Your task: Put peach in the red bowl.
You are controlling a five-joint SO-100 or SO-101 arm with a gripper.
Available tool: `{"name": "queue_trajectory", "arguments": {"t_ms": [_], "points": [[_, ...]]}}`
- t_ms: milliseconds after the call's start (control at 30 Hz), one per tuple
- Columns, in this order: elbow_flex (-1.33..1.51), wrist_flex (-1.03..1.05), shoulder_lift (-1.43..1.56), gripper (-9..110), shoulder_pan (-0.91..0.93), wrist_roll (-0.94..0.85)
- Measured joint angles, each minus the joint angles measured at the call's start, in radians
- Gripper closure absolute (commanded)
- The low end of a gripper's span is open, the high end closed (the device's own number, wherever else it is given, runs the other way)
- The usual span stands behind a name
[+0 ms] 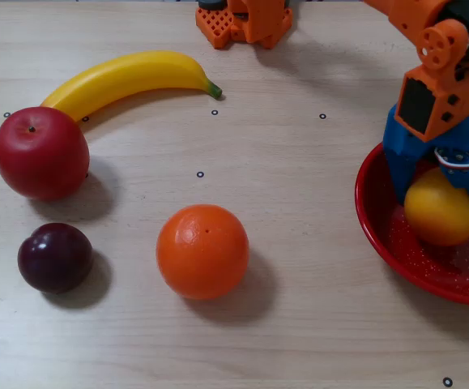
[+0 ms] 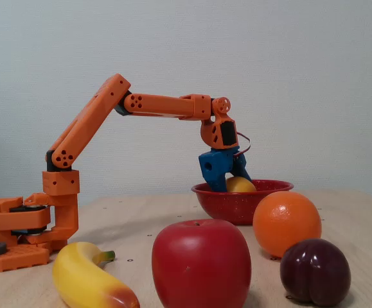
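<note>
1. My blue claw [image 1: 443, 212] is down inside the red bowl [image 1: 377, 231], and its two fingers are squeezed on the peach [image 1: 441, 212].
2. In a fixed view from the side, my claw [image 2: 235, 184] dips past the red bowl's [image 2: 237, 204] rim, and only the top of the peach [image 2: 240, 185] peeks out.
3. I cannot tell if the peach touches the bottom of the bowl.
4. My orange arm [image 2: 160, 106] reaches over from its base [image 2: 15, 228].
5. On the wooden surface [image 1: 299, 162] sit a banana [image 1: 129, 79], a red apple [image 1: 40, 152], a dark plum [image 1: 54, 257] and an orange [image 1: 202, 251], all well apart from the bowl.
</note>
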Motion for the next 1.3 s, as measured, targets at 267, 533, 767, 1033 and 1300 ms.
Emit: {"name": "queue_trajectory", "arguments": {"t_ms": [267, 533, 767, 1033, 1300], "points": [[-0.002, 0.0, 0.0, 57, -0.002, -0.018], [-0.002, 0.011, 0.006, 63, 0.0, -0.021], [-0.002, 0.13, 0.215, 66, 0.003, -0.037], [-0.002, 0.244, 0.388, 78, 0.063, -0.038], [0.06, 0.288, 0.649, 102, 0.101, -0.038]]}}
